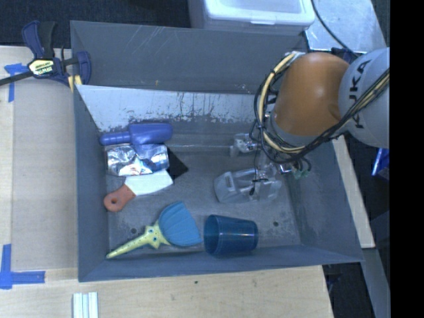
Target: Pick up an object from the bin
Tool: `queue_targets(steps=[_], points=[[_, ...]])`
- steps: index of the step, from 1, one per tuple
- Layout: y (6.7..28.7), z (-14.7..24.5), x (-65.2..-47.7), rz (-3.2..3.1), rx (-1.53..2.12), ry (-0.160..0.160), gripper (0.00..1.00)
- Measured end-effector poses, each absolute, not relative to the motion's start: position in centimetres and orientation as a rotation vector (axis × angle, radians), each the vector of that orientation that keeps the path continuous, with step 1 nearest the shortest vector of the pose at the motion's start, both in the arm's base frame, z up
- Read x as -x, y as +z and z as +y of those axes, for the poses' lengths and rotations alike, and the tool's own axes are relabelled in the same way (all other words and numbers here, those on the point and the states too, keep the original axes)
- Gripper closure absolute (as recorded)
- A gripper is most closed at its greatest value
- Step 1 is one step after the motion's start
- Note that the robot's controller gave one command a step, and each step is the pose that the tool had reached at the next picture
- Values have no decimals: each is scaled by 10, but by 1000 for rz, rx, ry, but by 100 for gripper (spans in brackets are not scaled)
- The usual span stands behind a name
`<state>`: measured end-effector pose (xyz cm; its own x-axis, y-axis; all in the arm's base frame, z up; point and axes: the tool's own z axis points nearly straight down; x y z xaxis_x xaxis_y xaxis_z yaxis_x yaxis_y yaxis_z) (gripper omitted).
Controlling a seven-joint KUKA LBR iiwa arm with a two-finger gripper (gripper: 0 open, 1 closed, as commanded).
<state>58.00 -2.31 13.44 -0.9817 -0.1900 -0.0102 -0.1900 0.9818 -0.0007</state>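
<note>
Place: I take this for a robotics lab.
Arm: I see a grey KUKA industrial arm (371, 105) with an orange rounded wrist cover (311, 91) and looped cables (267, 101).
Bin: a grey sheet-metal bin (199, 45) sits beneath it.

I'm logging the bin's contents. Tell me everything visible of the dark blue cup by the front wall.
The dark blue plastic-looking cup is a plain, handleless round tumbler lying on its side on the grey metal bin's floor by its front wall. Its left end meets, or nearly meets, the light blue fan-shaped brush with a yellow-green handle. Nothing else touches it.
</note>
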Motion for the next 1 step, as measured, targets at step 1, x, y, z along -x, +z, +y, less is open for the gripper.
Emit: queue_targets(steps=[1], points=[[67, -26, -573, 3138, 159, -1, 0]])
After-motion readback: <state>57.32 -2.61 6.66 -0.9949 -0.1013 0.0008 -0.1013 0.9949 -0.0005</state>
